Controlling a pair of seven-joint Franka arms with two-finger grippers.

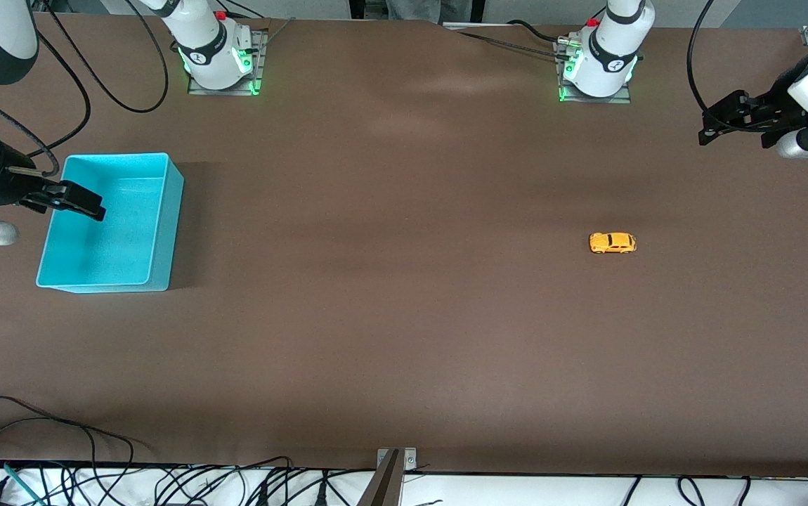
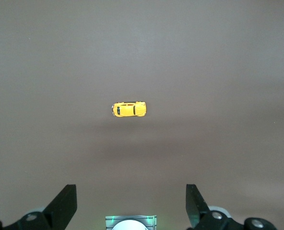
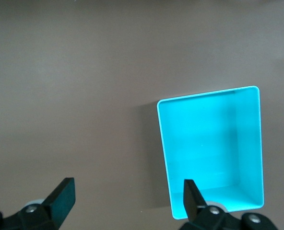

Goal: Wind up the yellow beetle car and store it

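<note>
The yellow beetle car (image 1: pixel 613 242) stands on its wheels on the brown table toward the left arm's end; it also shows in the left wrist view (image 2: pixel 129 109). My left gripper (image 1: pixel 717 119) hangs open and empty in the air near that end of the table, well apart from the car (image 2: pixel 131 206). The empty turquoise bin (image 1: pixel 116 232) sits toward the right arm's end. High up beside the bin's inner edge hovers my right gripper (image 1: pixel 91 204), open with nothing between its fingers (image 3: pixel 127 201). The bin (image 3: pixel 214 148) fills part of the right wrist view.
Both arm bases (image 1: pixel 218 56) (image 1: pixel 601 63) stand at the table's edge farthest from the front camera. Loose cables (image 1: pixel 95 478) and a metal bracket (image 1: pixel 395 460) lie along the edge nearest to it. Bare brown table stretches between bin and car.
</note>
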